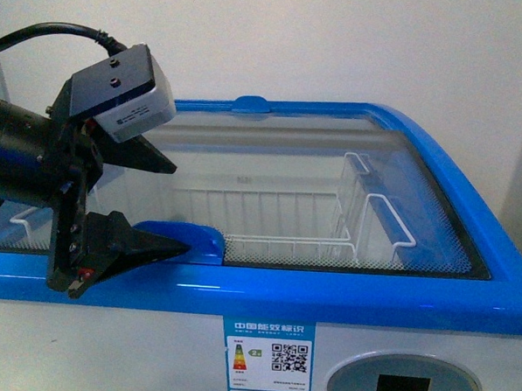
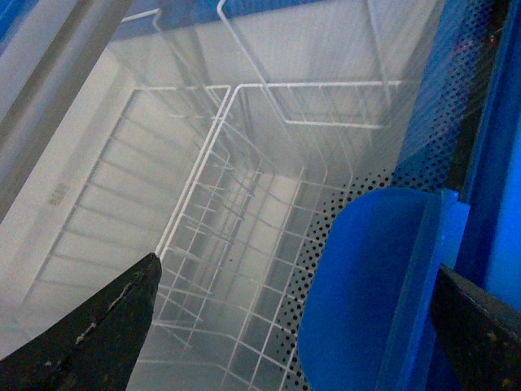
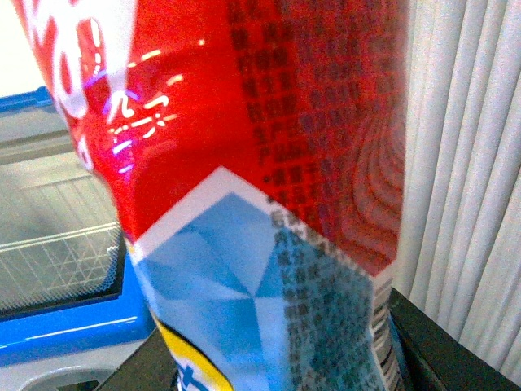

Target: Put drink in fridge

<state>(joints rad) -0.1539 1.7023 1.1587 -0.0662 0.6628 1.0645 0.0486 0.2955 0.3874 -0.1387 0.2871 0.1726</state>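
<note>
Left gripper [image 1: 182, 206] gapes wide astride the lid handle [image 1: 202, 239] — seemingly to slide the fridge [image 1: 343, 292] open; right gripper [image 3: 285, 358] clamps the drink [image 3: 244, 163], ready.

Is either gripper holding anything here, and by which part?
The right gripper holds a red-and-blue labelled drink, apparently around its lower body. The open left gripper straddles the blue lid handle, gripping nothing.

Glossy printed drink [image 3: 244, 163], shiny blue plastic-rimmed fridge [image 1: 326, 291], smooth glass lid [image 1: 420, 169], matt black left pincer [image 1: 182, 206].
</note>
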